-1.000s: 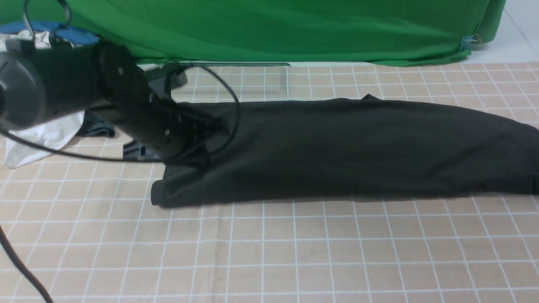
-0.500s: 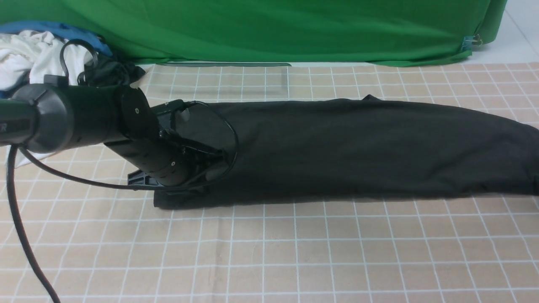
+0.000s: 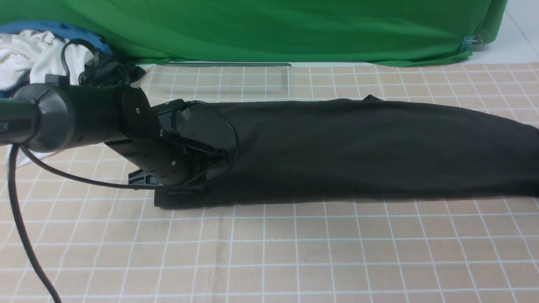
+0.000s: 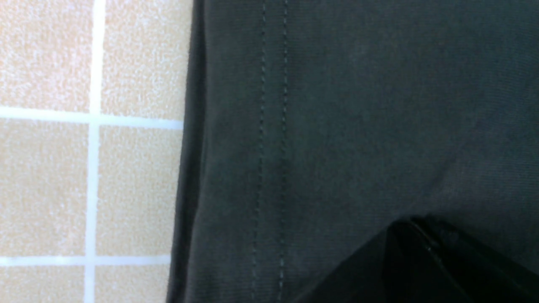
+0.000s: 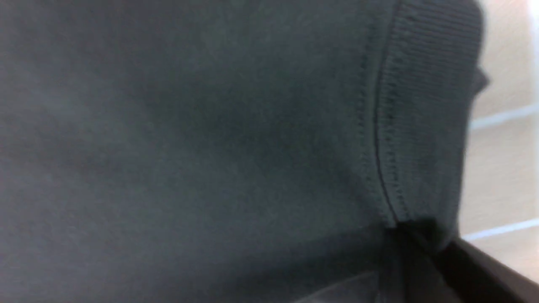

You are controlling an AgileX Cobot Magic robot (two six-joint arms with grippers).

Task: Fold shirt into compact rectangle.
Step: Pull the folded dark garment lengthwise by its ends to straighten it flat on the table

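Item one: the shirt (image 3: 358, 151). Lies on the checked table cover (image 3: 294, 252) as one long dark band, folded lengthwise. Runs from left of centre out past the right edge of the front view. Sits well apart from the green backdrop (image 3: 273, 29).

Item two: the left gripper (image 3: 212, 162). Rests low on the left end of the band, just inside its near corner, at the end of an arm reaching in from the left with a black cable (image 3: 25, 244) trailing off it. Stands closed. Touches the cloth beside the double-stitched hem (image 4: 273, 147) in the left wrist view; cannot tell whether pinching any fabric.

Item three: the right gripper (image 5: 425, 265). Falls outside the front view. Shows in the right wrist view only as a dark tip against the ribbed edging (image 5: 425, 105) of the cloth; nearly closed, cannot tell whether gripping.

Also noted at far left, behind the arm: a white garment (image 3: 21, 59), blue cloth (image 3: 63, 29), a small dark garment (image 3: 113, 71).
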